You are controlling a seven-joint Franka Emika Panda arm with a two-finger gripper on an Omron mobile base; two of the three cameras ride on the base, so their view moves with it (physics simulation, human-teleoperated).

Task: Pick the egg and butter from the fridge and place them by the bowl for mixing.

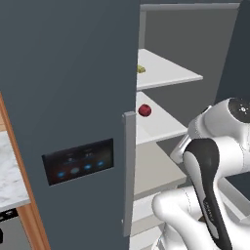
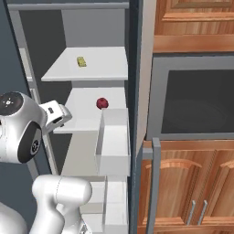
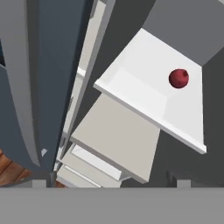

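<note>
The fridge stands with its right side open, white shelves showing. The butter, a small pale yellow block, lies on the upper shelf. One shelf lower sits a small red round fruit. My gripper is open with nothing between its fingers, in front of the fridge opening, by the front edge of the fruit's shelf. The white hand hovers at the left edge of that shelf. The egg and the bowl are out of view.
A white door bin juts out on the open right door, next to its long grey handle. A steel microwave and wooden cabinets lie to the right. The ajar door's handle and a marble counter are on the left.
</note>
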